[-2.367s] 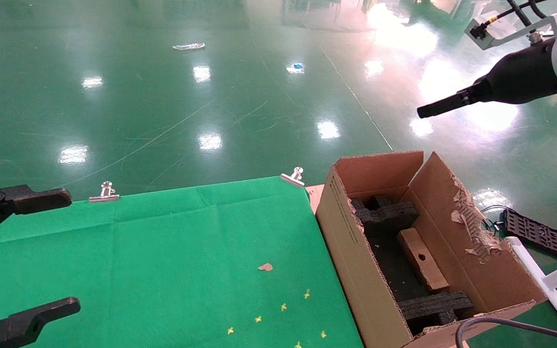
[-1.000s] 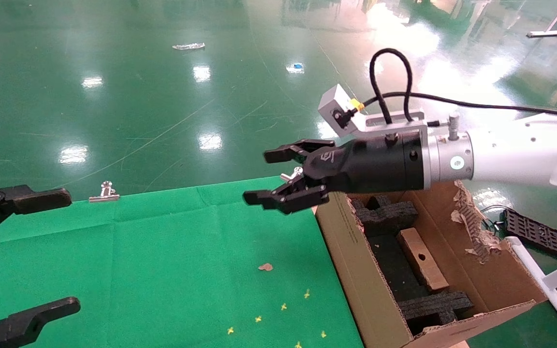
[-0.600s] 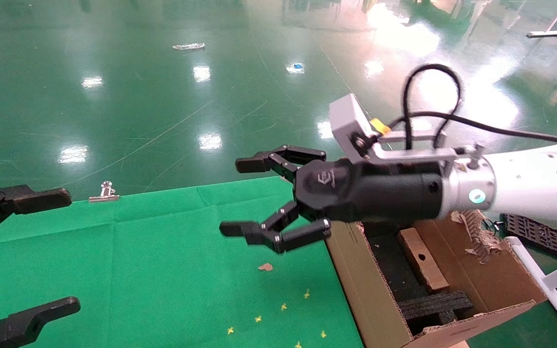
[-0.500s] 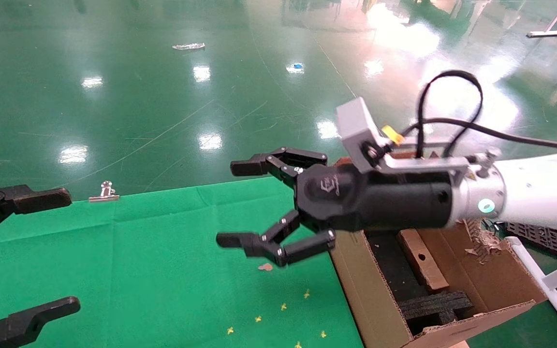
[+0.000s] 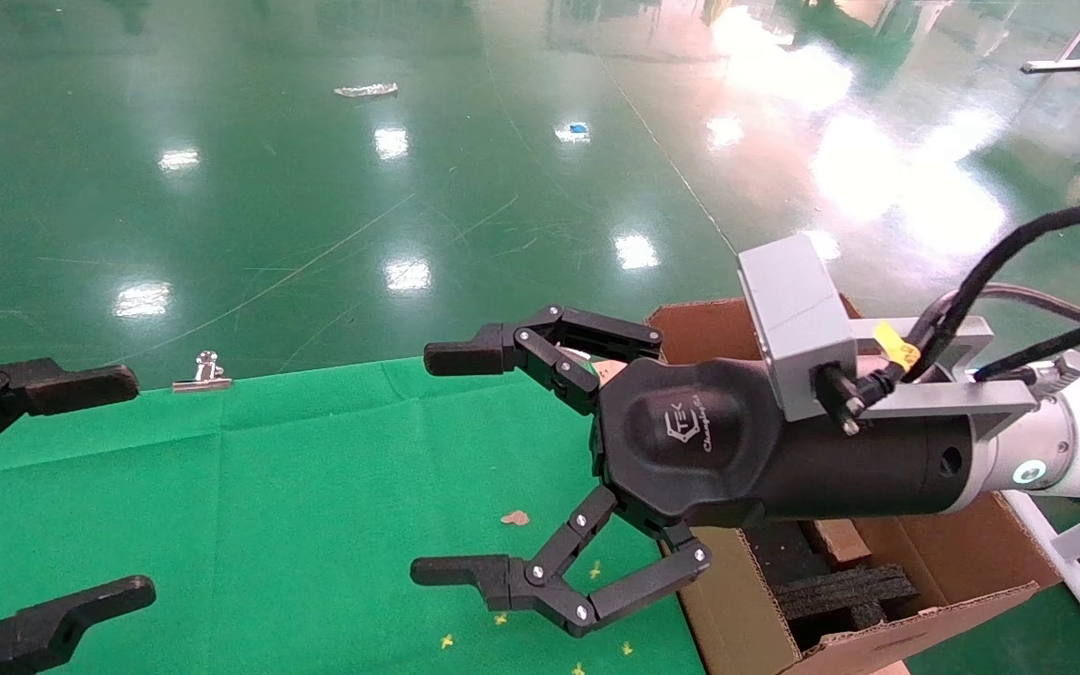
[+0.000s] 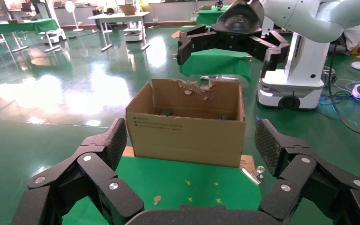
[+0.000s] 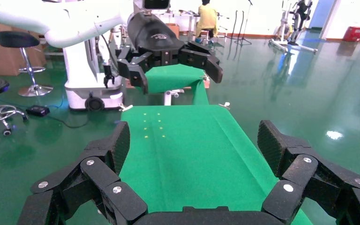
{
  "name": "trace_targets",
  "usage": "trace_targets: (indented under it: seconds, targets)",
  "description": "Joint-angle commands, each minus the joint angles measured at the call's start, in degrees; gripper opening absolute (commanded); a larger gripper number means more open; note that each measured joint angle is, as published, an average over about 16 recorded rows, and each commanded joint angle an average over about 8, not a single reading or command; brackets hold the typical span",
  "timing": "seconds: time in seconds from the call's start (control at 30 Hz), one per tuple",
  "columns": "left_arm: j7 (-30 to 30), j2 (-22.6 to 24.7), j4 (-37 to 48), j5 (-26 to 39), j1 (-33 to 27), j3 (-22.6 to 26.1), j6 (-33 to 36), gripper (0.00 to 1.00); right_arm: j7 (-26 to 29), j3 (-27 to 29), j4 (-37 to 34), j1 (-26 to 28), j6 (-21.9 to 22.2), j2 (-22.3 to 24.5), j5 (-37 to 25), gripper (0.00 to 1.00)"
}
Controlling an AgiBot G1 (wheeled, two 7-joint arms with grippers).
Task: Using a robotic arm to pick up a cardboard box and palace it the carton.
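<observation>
My right tool (image 5: 451, 464) hangs above the green surface (image 5: 268, 487), fingers spread wide apart and empty, its wrist over the carton (image 5: 962, 553). The cardboard box (image 5: 838, 538) lies inside the carton, mostly hidden beneath my arm. My left tool (image 5: 81, 487) sits parked at the surface's left edge, fingers likewise apart.

bright overhead light — glare patches on floor (image 5: 390, 141) | focus sharp — shadows faint
</observation>
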Motion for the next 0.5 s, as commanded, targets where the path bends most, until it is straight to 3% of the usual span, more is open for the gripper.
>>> trace_targets:
  seconds: [0.03, 0.5]
  targets:
    - [0.0, 0.0, 0.0, 0.0, 0.0, 0.0, 0.0, 1.00, -0.1, 0.5, 0.4, -0.5, -0.1, 0.1, 0.3, 1.00]
    - [0.0, 0.0, 0.0, 0.0, 0.0, 0.0, 0.0, 1.00, 0.2, -1.0, -0.9, 1.0, 0.2, -0.1, -0.4, 1.00]
